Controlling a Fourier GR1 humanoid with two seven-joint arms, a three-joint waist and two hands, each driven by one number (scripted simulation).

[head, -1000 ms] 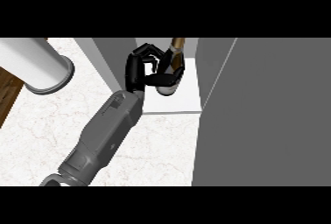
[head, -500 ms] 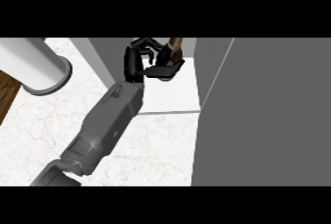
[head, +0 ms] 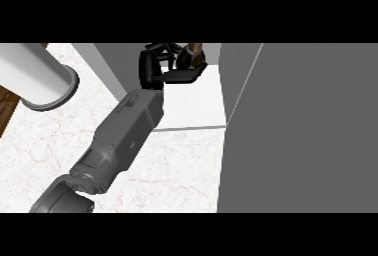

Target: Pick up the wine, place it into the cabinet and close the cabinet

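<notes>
Only the brown neck of the wine bottle (head: 194,49) shows, at the top of the head view, over the back of the white cabinet shelf (head: 198,106). My left hand (head: 161,66) is curled round the bottle and hides its body. The grey forearm (head: 122,136) reaches up from the lower left to the shelf. The cabinet's grey door (head: 310,125) stands open and fills the right side of the view. My right hand does not show.
A tall white cylinder (head: 35,75) stands on the marbled counter (head: 177,165) at the upper left. The cabinet's grey side wall (head: 111,65) rises just left of the hand. A strip of dark wood (head: 6,107) borders the counter's left edge.
My left hand has carried the bottle farther back over the cabinet shelf, up in the view, and the forearm has stretched out after it.
</notes>
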